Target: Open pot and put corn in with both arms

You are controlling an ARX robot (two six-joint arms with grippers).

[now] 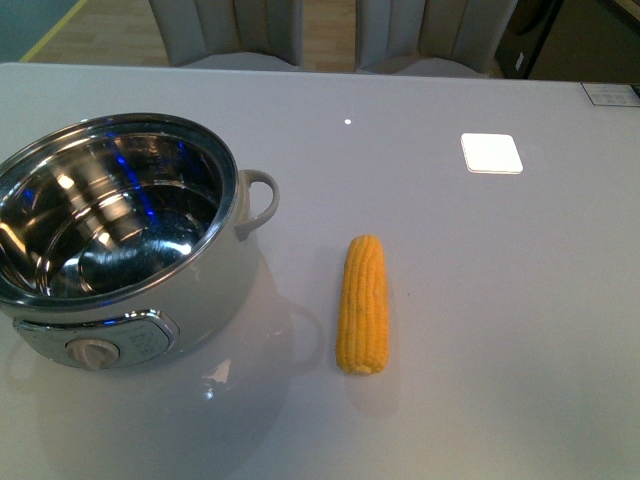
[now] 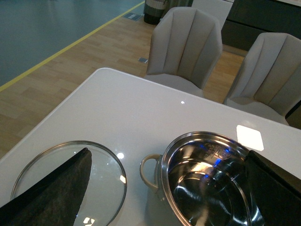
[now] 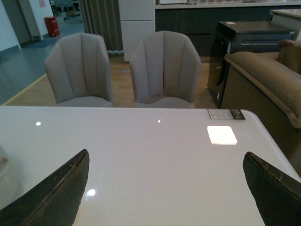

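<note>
On the near left of the table [image 1: 500,330], the front view shows one pot [image 1: 228,285], uncovered, its steel inside bare, and one corn [image 1: 363,305] lying flat to its right, apart from it, tapered end pointing far. Two chairs [image 1: 225,30] stand past the far edge. The marks on the pot's front panel are too small to read, as is a label [image 1: 610,94] at the far right edge. Neither arm shows here.

The left wrist view adds one glass lid [image 2: 106,174], which lies flat on the table just beside the pot's loop handle. The two left fingers [image 2: 56,188] are spread wide, one over the lid, one over the pot. The corn is out of this view.

The right wrist view shows the two right fingers [image 3: 56,193] spread wide above bare table, and one sofa [image 3: 263,80] at the far right.
</note>
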